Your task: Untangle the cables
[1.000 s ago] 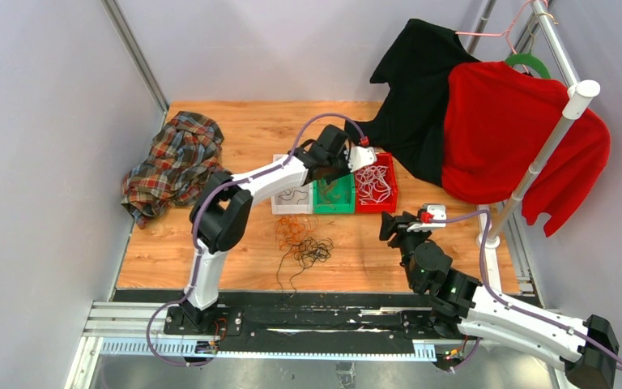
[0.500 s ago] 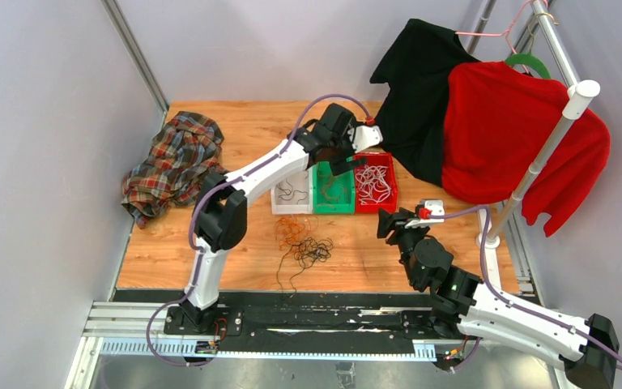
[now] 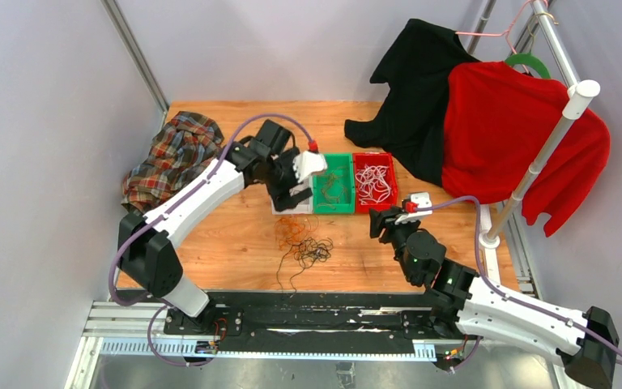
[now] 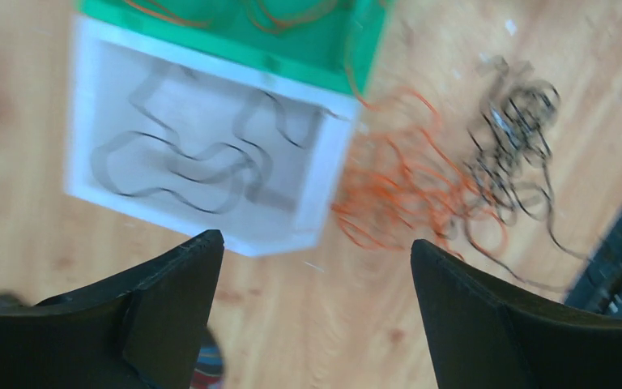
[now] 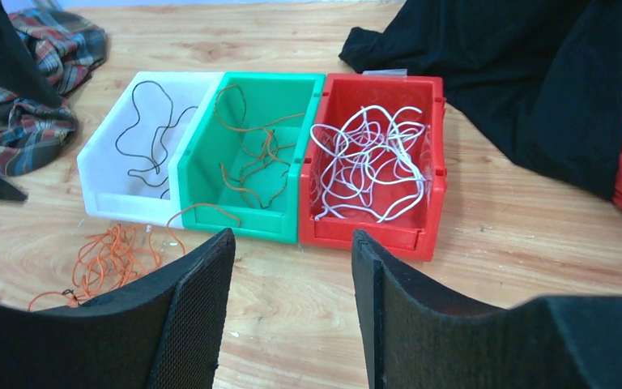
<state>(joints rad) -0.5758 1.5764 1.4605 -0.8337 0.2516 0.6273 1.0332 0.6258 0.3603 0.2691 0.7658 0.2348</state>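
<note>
Left pincer (image 4: 314, 243): your jaws stand wide apart with nothing between them. It hangs over the table (image 4: 32, 219), directly above the corner of the white bin (image 4: 77, 105). One black cable (image 4: 170, 154) lies in loops inside that bin. On the right of its wrist view, the loose orange tangle (image 4: 397, 194) and the black tangle (image 4: 510, 138) lie on the wood, touching each other.

Right pincer (image 5: 291, 237): your jaws are parted and empty, well above the table. Just ahead sits the green bin (image 5: 210, 174), holding orange cables (image 5: 251, 162). Touching it to the right is the red bin (image 5: 372, 231), with white cables (image 5: 364, 174) heaped inside. The white bin sits to the left. Beyond them, a plaid shirt (image 5: 24, 121) lies far left and a black garment (image 5: 518, 81) far right.
</note>
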